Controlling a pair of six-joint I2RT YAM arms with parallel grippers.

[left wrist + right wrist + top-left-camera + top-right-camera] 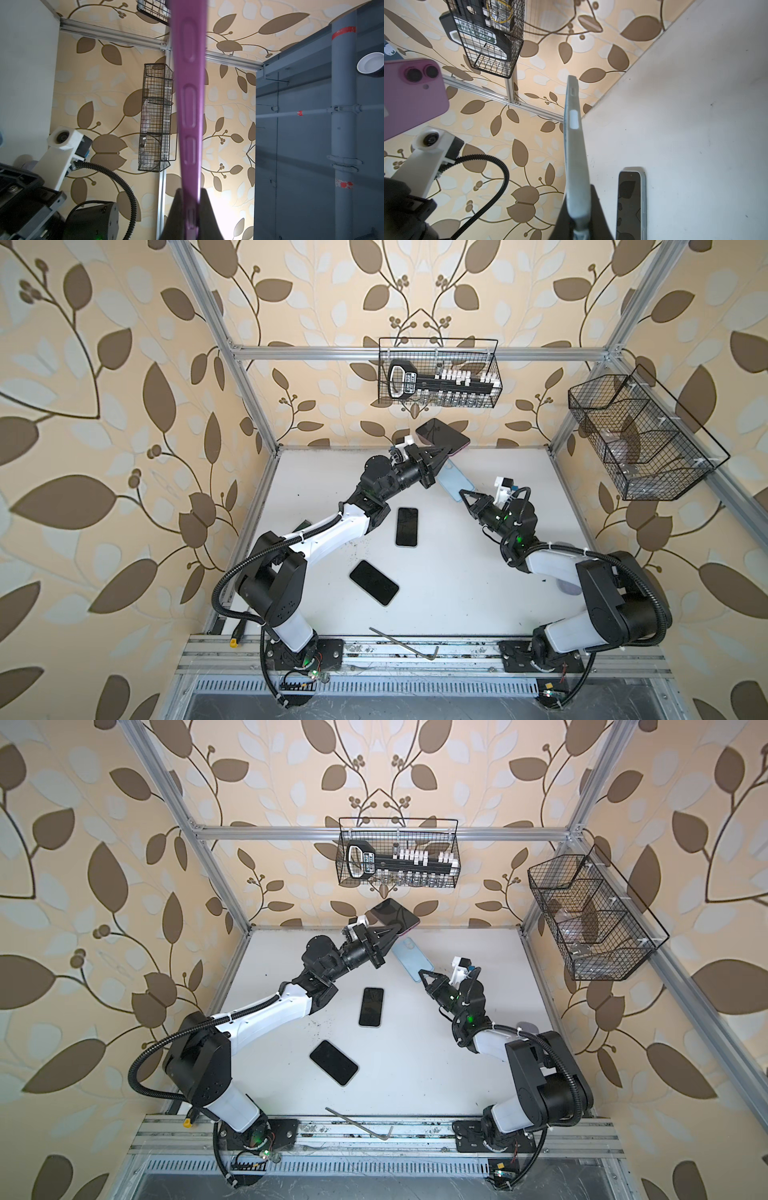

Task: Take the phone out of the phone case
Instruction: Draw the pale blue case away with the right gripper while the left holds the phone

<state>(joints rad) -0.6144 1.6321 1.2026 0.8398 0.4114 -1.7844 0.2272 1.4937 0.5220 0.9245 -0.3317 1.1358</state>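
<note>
Your white table (478, 572) takes up the middle of both top views. Both arms reach toward its back edge: the left arm (332, 526) stretches furthest and the right arm (552, 560) is bent in beside it.

There are two wire baskets. One on the back wall (457, 360) has a black tool in it, and one on the right side wall (590, 393) has some clear stuff I can't make out.

Your purple phone (442, 434) is up in the air near the back wall with its dark screen facing up, and it's out of the case. The right wrist view shows its purple back and twin lenses (411, 97).

The light blue case (451, 483) sits just below and beside it, also off the table. It's tilted, and the camera cutout is at its far end. I can't tell for sure if the phone and case still touch at that end.

Two more phones lie screen-up on the table. One is near the middle (407, 526) and one is closer to the front (374, 583).

Your left gripper (449, 450) is clamped on the near edge of the purple phone. In its wrist view, both fingers (176, 207) squeeze the purple side.

Your right gripper (463, 494) is pinched on the near end of the case, and the right wrist view (578, 207) shows that clearly.

An Allen key (405, 641) lies at the front edge.
</note>
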